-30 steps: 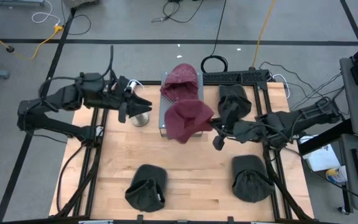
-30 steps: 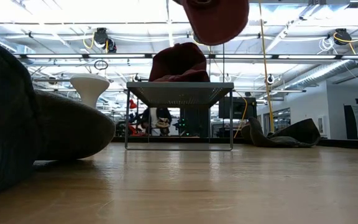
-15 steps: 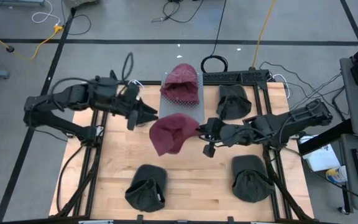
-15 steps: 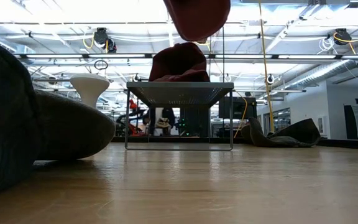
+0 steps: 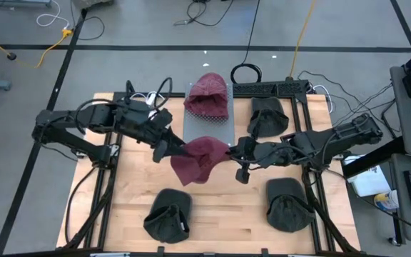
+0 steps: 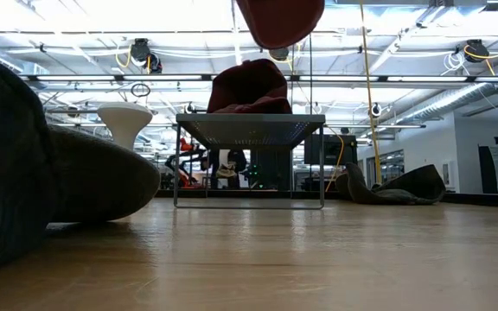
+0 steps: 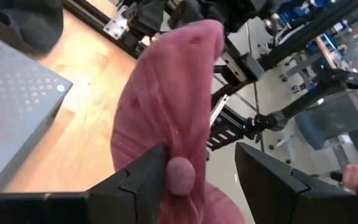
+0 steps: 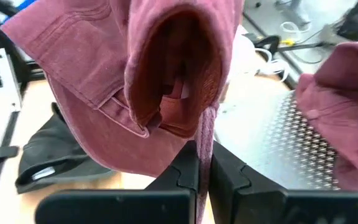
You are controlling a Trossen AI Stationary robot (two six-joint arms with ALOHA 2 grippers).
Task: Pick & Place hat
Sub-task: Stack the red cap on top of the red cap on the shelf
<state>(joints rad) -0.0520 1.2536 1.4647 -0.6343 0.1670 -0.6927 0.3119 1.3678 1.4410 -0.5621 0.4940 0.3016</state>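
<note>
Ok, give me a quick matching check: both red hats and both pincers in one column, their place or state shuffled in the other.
1. held red hat
2. other red hat
3. left pincer
4. right pincer

a. shut on the hat's fabric
b. on the metal stand
c. open, at the hat's crown
d. in the air above the table

Pairs: 1-d, 2-b, 3-c, 4-a

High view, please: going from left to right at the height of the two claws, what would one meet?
Left claw → held red hat → right claw → right arm.
</note>
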